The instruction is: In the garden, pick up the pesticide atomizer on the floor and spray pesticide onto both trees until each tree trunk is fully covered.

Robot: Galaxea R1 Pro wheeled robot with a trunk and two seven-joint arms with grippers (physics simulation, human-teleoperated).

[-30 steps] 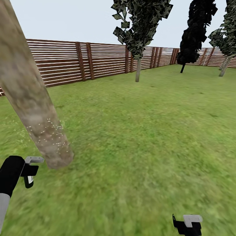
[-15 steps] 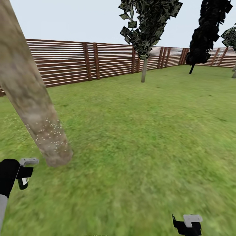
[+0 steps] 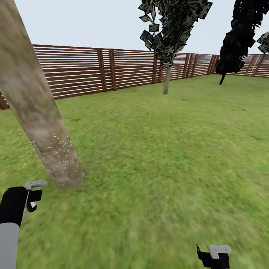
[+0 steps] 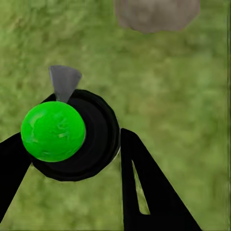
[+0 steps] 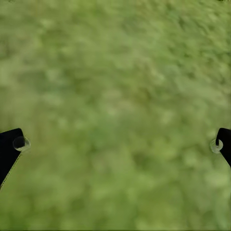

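- The left tool (image 3: 31, 194) sits low at the head view's left edge, just beside the base of the tree trunk (image 3: 41, 123) but not touching it.
- In the left wrist view the left tool's black fingers (image 4: 144, 187) are clamped on the pesticide atomizer (image 4: 72, 137), seen end-on: a round dark body w/ a bright green ball on top and a small grey nozzle sticking out.
- That wrist view also has the trunk's foot at the frame edge, grass between it and the atomizer.
- The trunk is a thick, pale grey-brown column w/ tan blotches, leaning across the head view's left side.
- The pesticide (image 3: 56, 149) shows as tiny whitish specks dotted over the lower bark, w/ a few on the grass nearby.
- The right tool (image 3: 213, 257) is at the bottom right of the head view, over bare lawn (image 3: 168, 157), well apart from the trunk.
- The right wrist view shows its fingertips (image 5: 12, 147) spread wide at opposite edges, nothing between them but grass.
- Further back: a brown slat fence (image 3: 82, 71) rings the garden, a second tree (image 3: 170, 33) w/ a thin pale trunk stands near it, and a black conifer (image 3: 239, 37) is off to the right.
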